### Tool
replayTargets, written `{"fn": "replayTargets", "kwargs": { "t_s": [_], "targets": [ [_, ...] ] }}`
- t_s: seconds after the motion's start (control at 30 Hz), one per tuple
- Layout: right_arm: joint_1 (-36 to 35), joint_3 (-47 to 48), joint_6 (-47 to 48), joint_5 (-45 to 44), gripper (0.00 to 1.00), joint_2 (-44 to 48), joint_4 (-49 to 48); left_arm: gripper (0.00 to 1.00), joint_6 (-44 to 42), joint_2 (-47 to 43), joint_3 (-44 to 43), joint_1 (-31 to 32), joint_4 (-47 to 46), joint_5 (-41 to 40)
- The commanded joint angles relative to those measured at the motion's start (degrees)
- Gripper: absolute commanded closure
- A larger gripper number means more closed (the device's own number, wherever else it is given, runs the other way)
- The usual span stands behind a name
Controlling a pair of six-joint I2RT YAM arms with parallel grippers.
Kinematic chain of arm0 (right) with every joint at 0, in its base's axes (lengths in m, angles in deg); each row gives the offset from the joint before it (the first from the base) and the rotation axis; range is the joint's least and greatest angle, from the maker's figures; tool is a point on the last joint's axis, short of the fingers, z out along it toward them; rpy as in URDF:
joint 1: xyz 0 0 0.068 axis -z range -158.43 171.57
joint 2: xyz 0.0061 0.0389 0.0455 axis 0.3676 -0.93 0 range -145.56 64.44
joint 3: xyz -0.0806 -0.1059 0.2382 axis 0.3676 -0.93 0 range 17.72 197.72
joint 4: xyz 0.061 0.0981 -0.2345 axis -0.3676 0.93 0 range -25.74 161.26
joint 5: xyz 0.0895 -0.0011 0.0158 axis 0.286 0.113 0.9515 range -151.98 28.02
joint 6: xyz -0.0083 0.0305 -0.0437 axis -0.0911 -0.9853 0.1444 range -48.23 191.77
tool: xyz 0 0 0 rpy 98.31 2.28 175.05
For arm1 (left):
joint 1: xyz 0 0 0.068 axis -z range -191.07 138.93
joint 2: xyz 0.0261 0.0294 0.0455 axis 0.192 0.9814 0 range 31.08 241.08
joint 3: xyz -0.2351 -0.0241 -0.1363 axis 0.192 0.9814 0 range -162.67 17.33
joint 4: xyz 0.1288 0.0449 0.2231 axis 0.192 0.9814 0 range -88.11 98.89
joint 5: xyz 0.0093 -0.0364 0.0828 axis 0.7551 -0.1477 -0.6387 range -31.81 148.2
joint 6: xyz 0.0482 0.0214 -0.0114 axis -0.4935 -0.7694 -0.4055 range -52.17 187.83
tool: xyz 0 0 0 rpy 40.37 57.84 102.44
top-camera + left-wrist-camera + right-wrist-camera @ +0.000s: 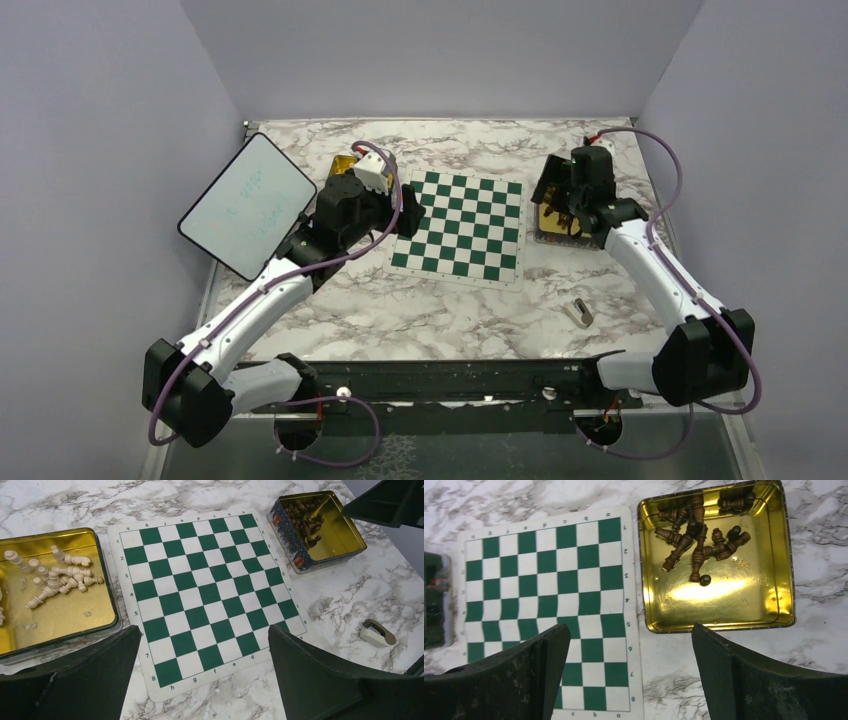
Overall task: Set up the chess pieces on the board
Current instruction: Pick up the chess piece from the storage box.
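The green-and-white board [460,228] lies flat in the middle of the marble table with no pieces on its squares [207,595] [549,605]. Pale cream chess pieces [57,577] lie jumbled in a gold tray [65,615] left of the board. Dark brown chess pieces [699,535] lie heaped in a gold tin [724,600] right of it. My left gripper [408,212] hovers at the board's left edge, open and empty [205,630]. Above the tin's left side my right gripper [558,195] hangs open, nothing between its fingers [631,630].
A rounded white tablet [248,205] leans at the table's left side. A small grey-beige block [580,313] [377,633] lies on the marble near the front right. Grey walls close in the table on three sides.
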Motion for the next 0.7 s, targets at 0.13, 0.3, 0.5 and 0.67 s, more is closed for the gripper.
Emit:
{"fn": "replayTargets", "kwargs": {
  "t_s": [0.13,0.3,0.5,0.67],
  "targets": [
    [0.6,4.2,7.3,-10.6,0.33,-10.4,-3.8,0.01,-0.3,-2.3,1.0,0.7,-0.7,-1.2],
    [2.9,7.2,9.0,-11.0,0.53,-14.9,-5.9,0.01,-0.4,-2.6,1.2,1.2,-0.7,-1.2],
    [5.3,10.4,10.3,-10.3,0.64,-20.4,-7.5,0.01,-0.7,-3.5,1.4,1.3,-0.8,-1.3],
    [7.6,12.0,10.2,-7.0,0.64,-24.8,-9.5,0.01,-0.8,-4.0,1.7,1.3,-0.9,-1.2]
  ]
}}
